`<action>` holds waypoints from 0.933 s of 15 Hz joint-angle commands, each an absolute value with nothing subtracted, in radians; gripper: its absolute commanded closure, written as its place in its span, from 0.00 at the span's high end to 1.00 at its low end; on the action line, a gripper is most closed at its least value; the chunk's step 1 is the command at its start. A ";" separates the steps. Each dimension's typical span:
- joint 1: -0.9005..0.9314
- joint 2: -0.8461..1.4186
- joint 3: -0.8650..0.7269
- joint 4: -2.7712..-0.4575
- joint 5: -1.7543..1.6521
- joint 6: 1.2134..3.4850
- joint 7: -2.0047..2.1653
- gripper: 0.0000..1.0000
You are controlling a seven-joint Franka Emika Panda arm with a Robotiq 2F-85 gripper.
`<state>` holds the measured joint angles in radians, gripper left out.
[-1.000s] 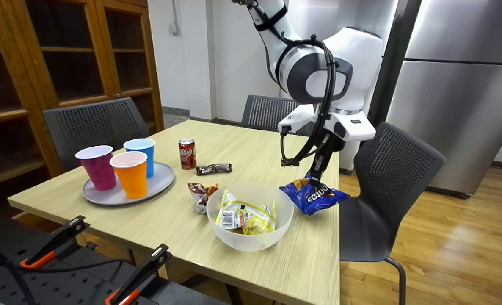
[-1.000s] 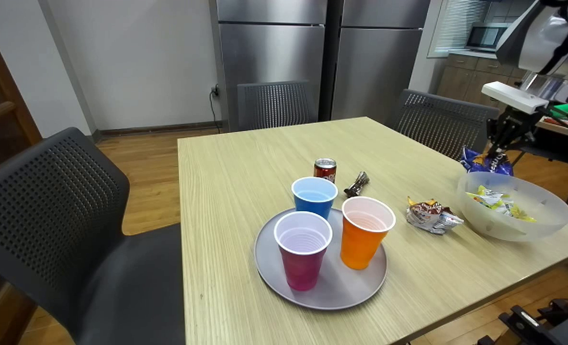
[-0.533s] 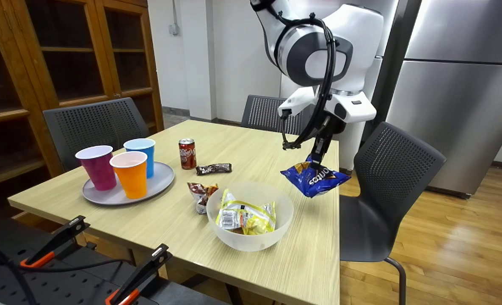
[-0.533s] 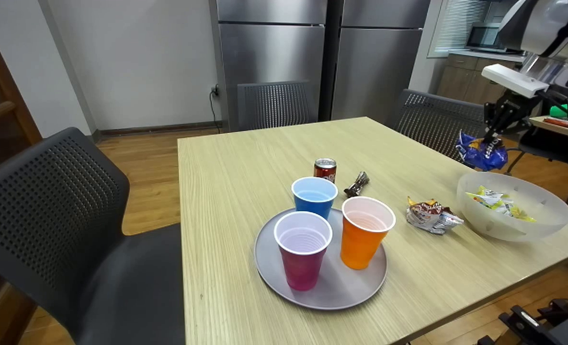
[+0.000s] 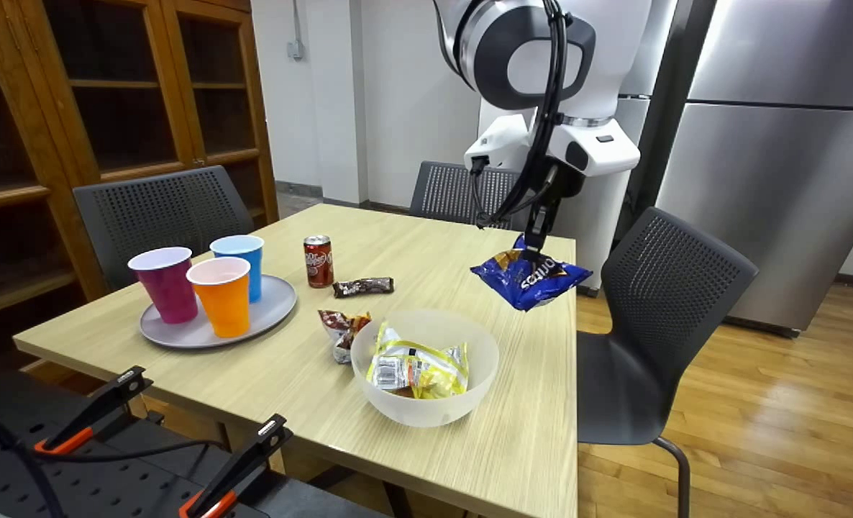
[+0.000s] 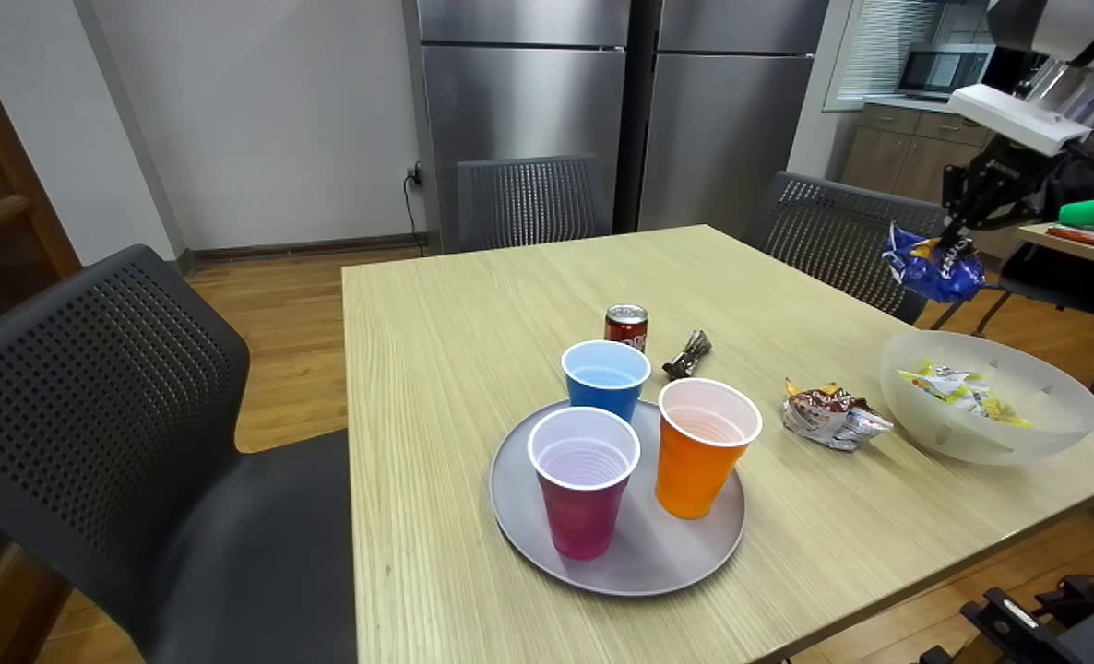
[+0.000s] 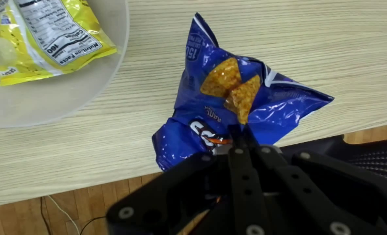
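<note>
We noted the gripper (image 5: 533, 252) clenched on a blue Doritos bag (image 5: 521, 283), grasping it near the lettering. In both exterior views we saw this bag hanging above the table (image 5: 527, 446), touching neither it nor the frosted bowl (image 5: 426, 412); in an exterior view it hung to the right of that bowl and farther off, close to the table's right edge. Progress, as we judged it: the grasp and the lift were done; setting down and release were not yet done. We counted one bag held and one bowl, the latter containing at least one yellow packet (image 5: 437, 379); we could not tell whether more lay beneath. Left of the bowl we counted one crumpled brown-and-silver bag (image 5: 341, 334), just beside it; farther away, one brown wrapped bar (image 5: 363, 288) and one upright soda can (image 5: 318, 263). At left lay one gray plate (image 5: 277, 309) bearing three cups: one magenta cup (image 5: 172, 293), one orange cup (image 5: 225, 308), one blue cup (image 5: 252, 267). We counted three dark chairs (image 5: 674, 280) around the table.
</note>
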<state>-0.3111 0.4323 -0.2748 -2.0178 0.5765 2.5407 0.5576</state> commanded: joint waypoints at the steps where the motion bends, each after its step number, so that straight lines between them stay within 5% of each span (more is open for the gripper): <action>1: -0.317 0.312 -0.256 -2.144 0.601 2.570 0.476 0.00; 14: -0.282 0.165 -0.264 -2.383 0.575 2.597 0.390 0.00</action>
